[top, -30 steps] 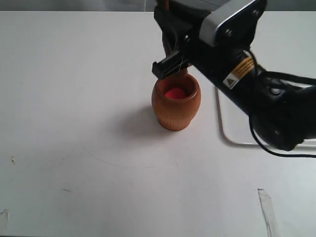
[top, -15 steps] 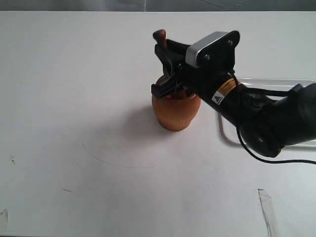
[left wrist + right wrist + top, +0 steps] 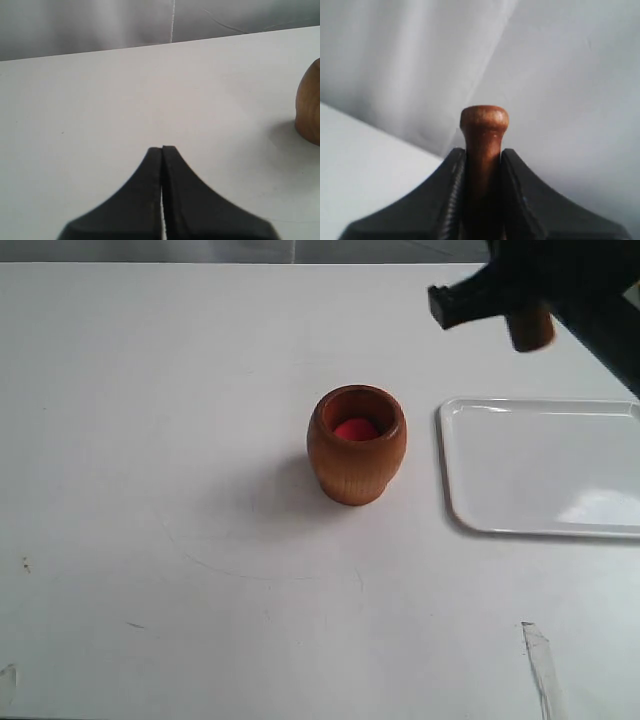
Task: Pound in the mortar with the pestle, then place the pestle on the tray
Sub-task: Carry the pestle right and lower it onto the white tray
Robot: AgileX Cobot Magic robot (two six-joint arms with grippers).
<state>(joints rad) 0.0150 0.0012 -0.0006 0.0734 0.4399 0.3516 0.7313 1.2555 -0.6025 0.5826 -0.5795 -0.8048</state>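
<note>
The white desk [image 3: 150, 540] is seen with the tray [image 3: 540, 465] lying flat against its right edge, its bed bare, and the mortar [image 3: 356, 445] standing upright near the middle of the desk, just beside the tray's left rim and not touching it; something red [image 3: 355, 429] is seen inside the mortar. The pestle [image 3: 530, 328] is held high toward the far right corner, its long axis judged roughly upright, the thick end hanging lowest and the small knob showing past the fingertips in the right wrist view. The right gripper [image 3: 483, 170] is clamped on the narrow neck. The tray is thus found below the held pestle and toward the near edge, so the right arm is the nearer one, and a descent toward the near edge is judged to be called for. The left gripper [image 3: 162, 155] is closed on nothing, low over the desk, with the mortar at the border of its view. Half a second ago the pestle was sunk in the mortar; it has since been lifted clear and carried toward the far right corner.
</note>
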